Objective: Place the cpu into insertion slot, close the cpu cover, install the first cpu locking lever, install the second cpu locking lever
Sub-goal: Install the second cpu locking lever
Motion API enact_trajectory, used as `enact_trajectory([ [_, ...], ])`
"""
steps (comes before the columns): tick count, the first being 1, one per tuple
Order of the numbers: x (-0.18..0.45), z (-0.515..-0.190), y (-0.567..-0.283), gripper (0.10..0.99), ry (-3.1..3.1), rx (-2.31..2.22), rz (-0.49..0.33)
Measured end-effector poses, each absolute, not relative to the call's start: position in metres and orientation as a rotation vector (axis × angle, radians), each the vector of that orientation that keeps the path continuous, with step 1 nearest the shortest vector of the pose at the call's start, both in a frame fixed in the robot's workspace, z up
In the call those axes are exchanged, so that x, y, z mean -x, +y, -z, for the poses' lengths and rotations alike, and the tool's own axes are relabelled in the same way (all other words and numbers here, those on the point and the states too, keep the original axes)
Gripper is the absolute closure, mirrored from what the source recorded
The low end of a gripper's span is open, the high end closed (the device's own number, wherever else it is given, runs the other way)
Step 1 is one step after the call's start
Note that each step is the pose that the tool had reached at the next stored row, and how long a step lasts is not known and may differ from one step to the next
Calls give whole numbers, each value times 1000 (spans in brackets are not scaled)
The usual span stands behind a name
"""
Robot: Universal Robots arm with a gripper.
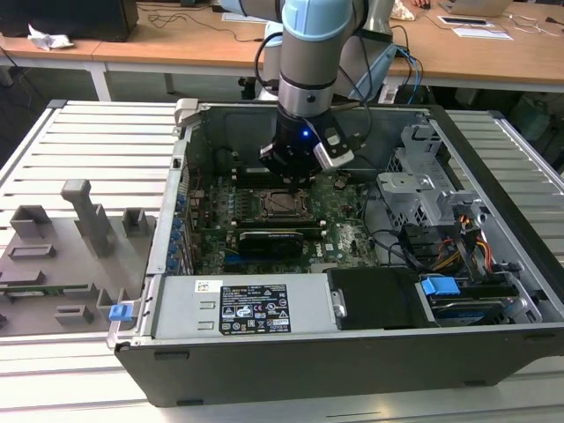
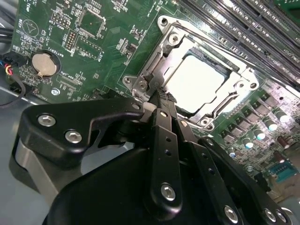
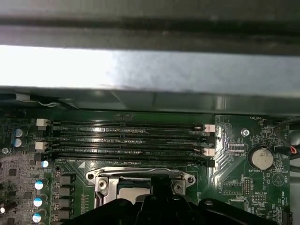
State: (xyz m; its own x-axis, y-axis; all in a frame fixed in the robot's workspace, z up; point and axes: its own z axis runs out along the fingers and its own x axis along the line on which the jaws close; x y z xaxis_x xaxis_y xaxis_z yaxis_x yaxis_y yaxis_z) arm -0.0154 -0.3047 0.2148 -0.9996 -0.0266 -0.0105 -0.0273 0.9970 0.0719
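Ext cam high; wrist cams near (both see insertion slot (image 2: 201,82)).

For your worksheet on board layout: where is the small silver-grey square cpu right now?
The small silver-grey square cpu lies in the metal-framed socket on the green motherboard, beside the long black memory slots, just beyond the black claw in the second wrist view.

Shiny metal cpu cover (image 2: 206,51); matt black plastic tool (image 2: 161,96).

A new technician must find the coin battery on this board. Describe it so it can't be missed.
Start at the green motherboard inside the open computer case. From the metal-framed insertion slot holding the cpu, look across the board away from the long memory slots. The coin battery is a round silver disc, the only such part among square chips.
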Motion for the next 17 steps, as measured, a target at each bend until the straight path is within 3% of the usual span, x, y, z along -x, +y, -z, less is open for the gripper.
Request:
enact_trajectory([
  [17,15,-226,-317,980,3130,42,-113],
])
